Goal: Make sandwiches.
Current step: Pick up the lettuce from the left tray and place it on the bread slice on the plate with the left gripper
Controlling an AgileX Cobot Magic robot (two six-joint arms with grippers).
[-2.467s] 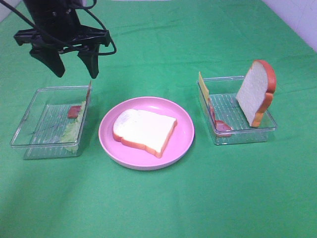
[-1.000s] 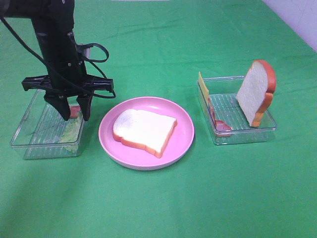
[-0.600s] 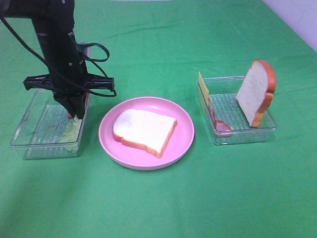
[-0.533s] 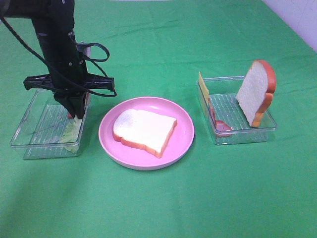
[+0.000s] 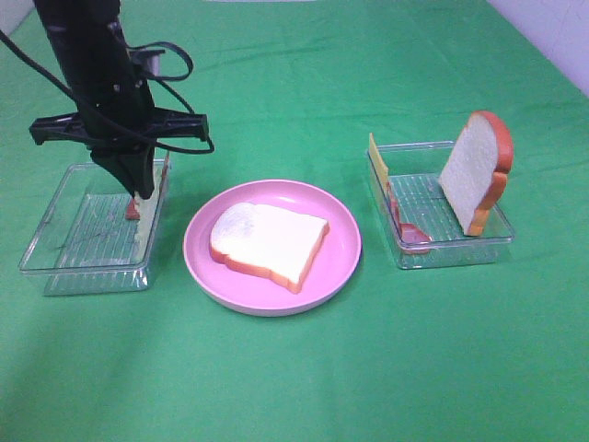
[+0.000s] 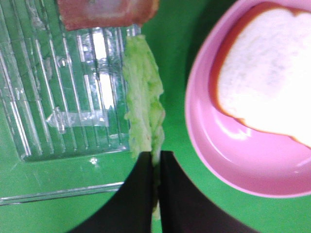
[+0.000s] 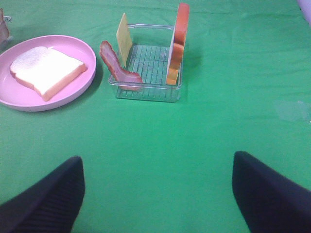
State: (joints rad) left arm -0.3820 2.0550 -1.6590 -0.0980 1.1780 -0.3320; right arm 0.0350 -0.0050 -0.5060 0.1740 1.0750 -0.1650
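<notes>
Right, my left claw (image 6: 155, 167) is clamped on one end of the lettuce leaf (image 6: 142, 92), which dangles along the plate-side wall of the clear tray (image 6: 58, 111) (I can't tell if its low end touches). A bacon strip (image 6: 104, 10) lies in that tray. Just beside it sits the pink plate (image 6: 228, 165), one bread slice (image 6: 267, 73) flat on it. Farther off, the second tray (image 5: 433, 250) holds a leaning bread slice (image 5: 474, 170), a cheese square (image 5: 375, 158) and a second bacon strip (image 5: 411, 235). My right claw (image 7: 155, 194) gapes wide, grasping nothing.
</notes>
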